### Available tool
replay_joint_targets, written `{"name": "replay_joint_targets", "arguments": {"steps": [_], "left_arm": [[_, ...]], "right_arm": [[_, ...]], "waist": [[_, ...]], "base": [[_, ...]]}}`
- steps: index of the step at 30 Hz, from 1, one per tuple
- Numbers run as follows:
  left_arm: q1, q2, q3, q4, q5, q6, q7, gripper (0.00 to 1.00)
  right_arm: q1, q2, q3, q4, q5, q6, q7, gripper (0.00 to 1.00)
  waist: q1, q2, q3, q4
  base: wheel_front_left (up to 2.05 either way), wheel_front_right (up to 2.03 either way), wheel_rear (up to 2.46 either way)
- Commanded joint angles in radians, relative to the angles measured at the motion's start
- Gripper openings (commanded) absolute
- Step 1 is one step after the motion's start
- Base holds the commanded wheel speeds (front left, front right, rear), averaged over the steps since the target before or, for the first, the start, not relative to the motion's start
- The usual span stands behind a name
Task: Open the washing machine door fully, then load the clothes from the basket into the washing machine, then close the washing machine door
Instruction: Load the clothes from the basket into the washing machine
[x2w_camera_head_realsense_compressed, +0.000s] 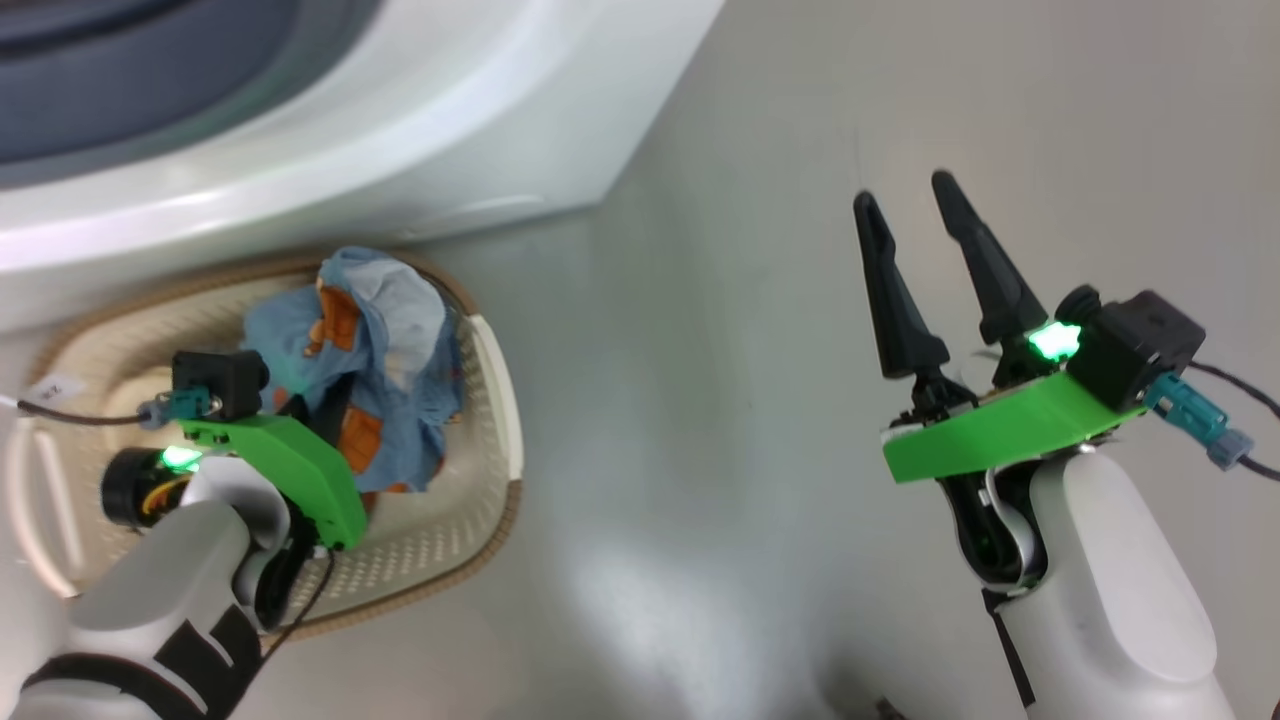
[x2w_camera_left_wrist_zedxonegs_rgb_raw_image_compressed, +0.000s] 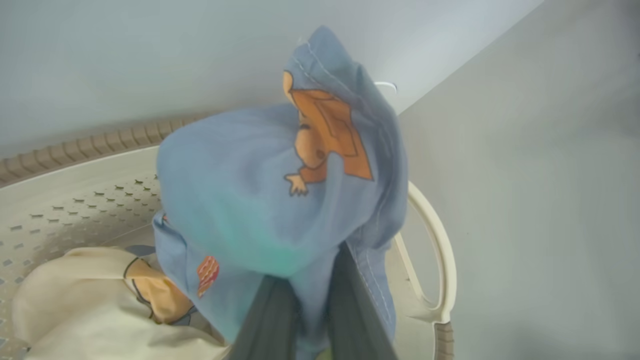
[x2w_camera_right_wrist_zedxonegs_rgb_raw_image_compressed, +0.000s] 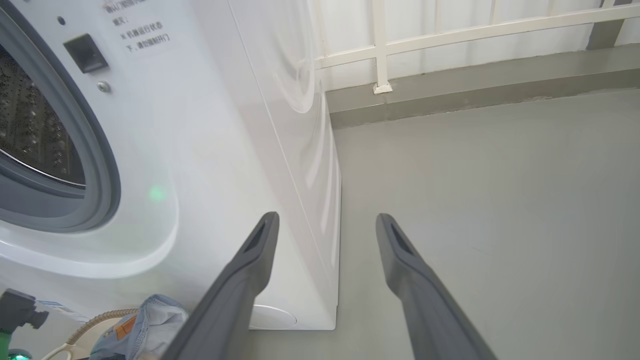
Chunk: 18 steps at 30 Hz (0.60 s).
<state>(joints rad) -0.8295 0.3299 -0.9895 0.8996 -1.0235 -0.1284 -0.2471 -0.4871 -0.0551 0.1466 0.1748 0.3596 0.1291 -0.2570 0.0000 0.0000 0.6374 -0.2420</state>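
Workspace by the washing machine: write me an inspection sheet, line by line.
Surface: bare grey floor.
Job's things: washing machine with its drum uncovered; basket on the floor before it, holding blue printed clothes and cream cloth.
Clutter: nothing seen.
Grippers: left gripper shut on the clothes, which rise in a peak over the basket; right gripper open, holding nothing, over the floor.
Cables: left wrist cable and right wrist cable, both dark.
Surroundings: white railing above a grey kerb.
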Motion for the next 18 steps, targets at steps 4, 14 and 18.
{"name": "replay_joint_targets", "arguments": {"steps": [4,14,18], "left_arm": [[0.05,0.036,0.087,-0.078,0.013,-0.002,-0.014,0.0],[0.227,0.031,0.322,-0.27,0.209,0.015,-0.015,0.0],[0.309,0.023,0.408,-0.357,0.28,0.031,-0.015,0.0]], "right_arm": [[0.051,0.005,0.005,-0.008,-0.023,0.002,-0.005,1.0],[0.106,-0.017,-0.015,0.014,-0.016,0.002,-0.005,1.0],[0.131,-0.031,-0.021,0.021,-0.01,0.002,-0.005,1.0]], "waist": [[0.0,0.0,-0.127,0.08],[0.0,0.0,-0.274,0.141],[0.0,0.0,-0.328,0.164]], "base": [[0.0,0.0,0.0],[0.0,0.0,0.0],[0.0,0.0,0.0]]}}
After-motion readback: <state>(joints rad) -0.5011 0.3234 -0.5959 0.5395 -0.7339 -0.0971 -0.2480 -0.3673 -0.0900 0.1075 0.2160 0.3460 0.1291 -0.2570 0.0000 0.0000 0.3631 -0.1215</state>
